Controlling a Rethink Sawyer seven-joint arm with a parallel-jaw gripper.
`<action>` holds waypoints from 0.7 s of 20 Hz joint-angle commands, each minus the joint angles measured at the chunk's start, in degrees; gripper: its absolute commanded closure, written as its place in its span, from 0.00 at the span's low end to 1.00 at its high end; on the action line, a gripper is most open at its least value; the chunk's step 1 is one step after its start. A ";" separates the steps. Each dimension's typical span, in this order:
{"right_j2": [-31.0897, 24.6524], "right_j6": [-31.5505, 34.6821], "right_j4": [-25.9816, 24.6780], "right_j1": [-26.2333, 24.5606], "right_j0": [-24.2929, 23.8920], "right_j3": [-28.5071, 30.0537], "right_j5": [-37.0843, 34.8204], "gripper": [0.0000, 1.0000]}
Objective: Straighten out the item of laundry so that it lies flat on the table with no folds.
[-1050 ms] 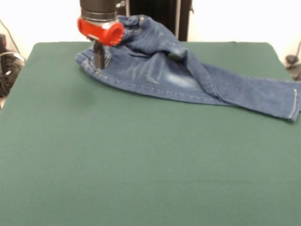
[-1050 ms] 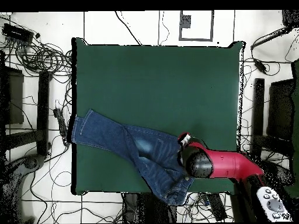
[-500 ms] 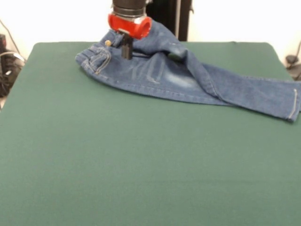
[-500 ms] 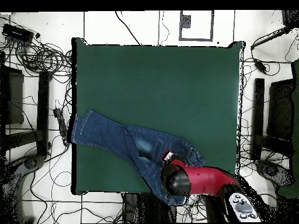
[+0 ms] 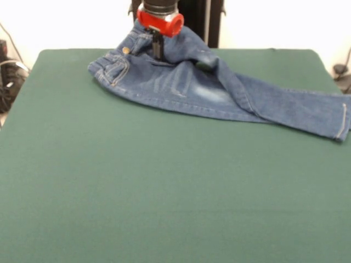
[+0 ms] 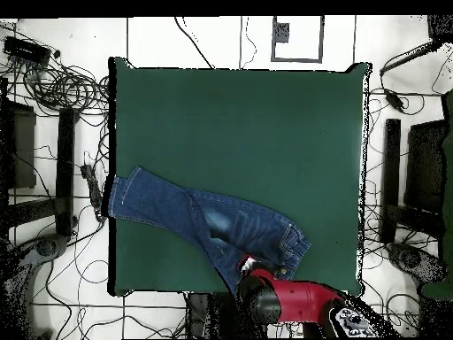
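Note:
The item of laundry is a small pair of blue jeans lying across the far part of the green table. Its waist with a brass button points left. One leg stretches right, with its hem at the table's right edge. The other leg also stretches right, overlapping the first, and the hip part is bunched near the far edge. My gripper, under a red collar, hangs over the bunched top part by the waistband. In the overhead view the jeans run from the table's left edge to my gripper near the bottom edge.
A black stand rises behind the table's far edge. Cables lie on the floor at the left. In the overhead view, cables and dark equipment ring the table on both sides.
My gripper has moved from the waist's left end to the right and back toward the far edge. The jeans' left waist corner is uncovered now; the legs have not moved.

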State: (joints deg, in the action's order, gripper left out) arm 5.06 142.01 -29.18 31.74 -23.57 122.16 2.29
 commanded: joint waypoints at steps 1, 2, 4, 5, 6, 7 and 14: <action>-0.09 9.23 4.67 -10.84 3.20 -2.95 6.48 1.00; 0.12 9.03 4.91 -11.74 3.48 -3.93 7.10 1.00; -0.22 8.02 5.00 -13.25 3.02 -6.13 7.34 1.00; -0.61 7.10 4.67 -13.86 2.54 -7.24 7.14 1.00; -1.07 6.08 4.42 -14.30 2.19 -8.38 6.16 1.00; -1.53 5.07 4.17 -14.73 1.84 -9.53 5.17 1.00; -1.50 5.68 6.29 -17.03 3.46 -12.94 6.07 1.00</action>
State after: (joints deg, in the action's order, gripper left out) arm 7.34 142.01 -28.40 24.21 -22.32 121.18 6.01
